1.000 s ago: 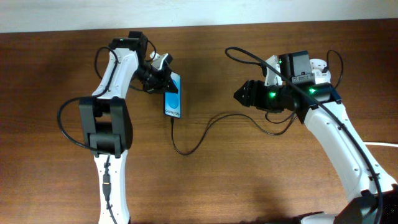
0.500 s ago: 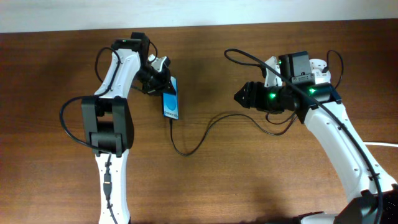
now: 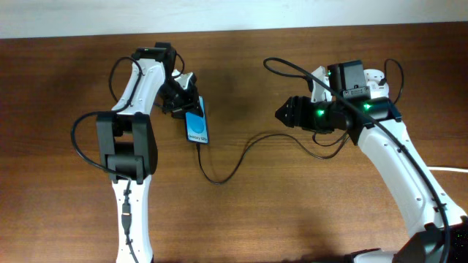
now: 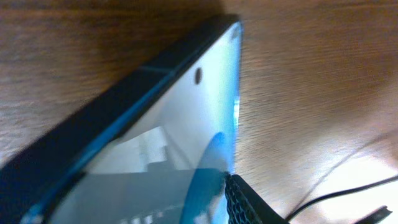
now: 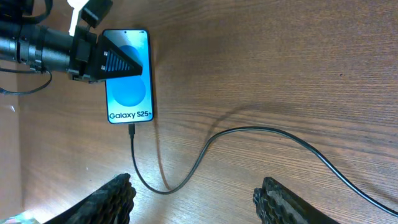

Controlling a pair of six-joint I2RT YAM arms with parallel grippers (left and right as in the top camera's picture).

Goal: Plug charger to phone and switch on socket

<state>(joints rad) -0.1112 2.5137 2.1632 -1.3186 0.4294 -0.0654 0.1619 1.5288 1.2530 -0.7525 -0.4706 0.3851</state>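
The phone lies on the table with its blue "Galaxy S25+" screen up; it also shows in the right wrist view and close up in the left wrist view. My left gripper is part open at the phone's top end. The charger's black cable runs from the phone's bottom edge, where its plug tip sits, in a loop towards my right arm. My right gripper is open and empty above the table. The socket is mostly hidden behind my right arm.
White parts show behind my right arm's wrist. A thick white cord leaves at the right edge. Another black cable arches over the back of the table. The wooden table meets a pale wall at the back.
My left gripper has shifted the phone towards the front left and turned it slightly; the cable's loop followed. My right arm has not moved.
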